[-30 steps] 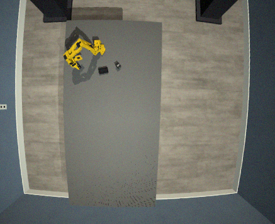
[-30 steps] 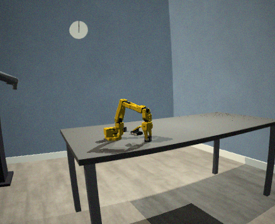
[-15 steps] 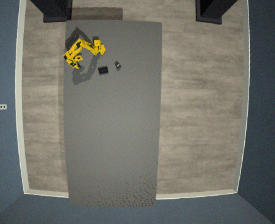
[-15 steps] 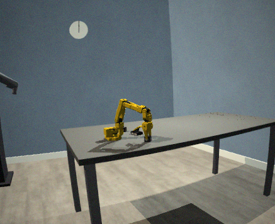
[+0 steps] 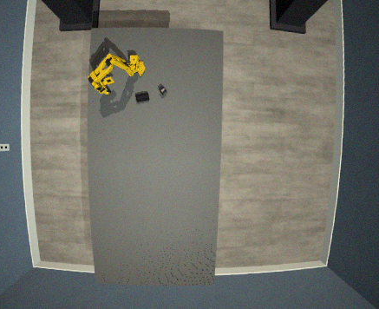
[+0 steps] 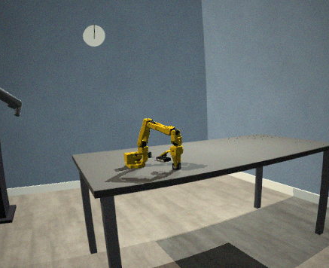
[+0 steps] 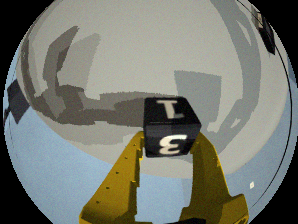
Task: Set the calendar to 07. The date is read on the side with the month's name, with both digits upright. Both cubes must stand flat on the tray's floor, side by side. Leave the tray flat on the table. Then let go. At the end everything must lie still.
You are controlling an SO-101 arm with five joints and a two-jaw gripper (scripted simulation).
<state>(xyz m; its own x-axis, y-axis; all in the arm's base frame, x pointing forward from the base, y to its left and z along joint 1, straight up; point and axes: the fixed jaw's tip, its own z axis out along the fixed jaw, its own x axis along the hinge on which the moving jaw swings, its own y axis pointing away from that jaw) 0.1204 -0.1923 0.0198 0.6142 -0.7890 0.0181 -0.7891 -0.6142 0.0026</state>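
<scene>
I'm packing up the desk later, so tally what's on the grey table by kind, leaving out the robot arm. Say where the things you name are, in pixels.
Black number cubes: 2 (one between the gripper's (image 7: pixel 169 137) fingertips, showing 1 and 3 (image 7: pixel 172 125) (image 6: pixel 176 165); one beyond the tray (image 5: pixel 162 89))
Black trays: 1 (image 5: pixel 142 96) (image 6: pixel 163 159)
Total: 3
</scene>
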